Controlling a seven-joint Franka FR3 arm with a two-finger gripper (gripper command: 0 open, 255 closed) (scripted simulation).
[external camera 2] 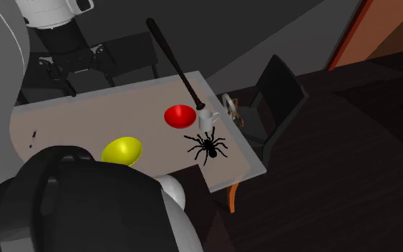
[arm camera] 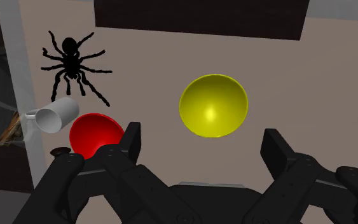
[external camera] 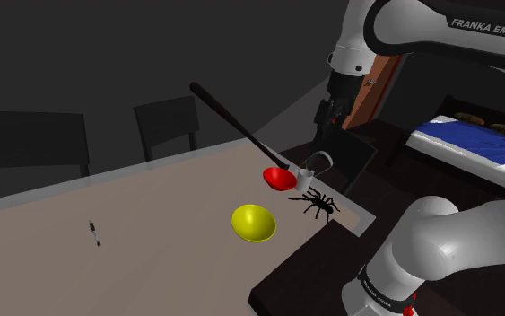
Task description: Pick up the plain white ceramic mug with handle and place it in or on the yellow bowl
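All lie on the pale flat-topped counter (external camera: 169, 206), placed here from the red bowl. In the shoulder view, the plain white mug with handle (external camera: 317, 164) sits just beside it on the right. The black toy spider (external camera: 317, 204) lies near, lower right, by the counter's edge. The yellow round bowl (external camera: 253, 223) sits near, lower left. The small dark pen (external camera: 95, 233) lies well apart, left.
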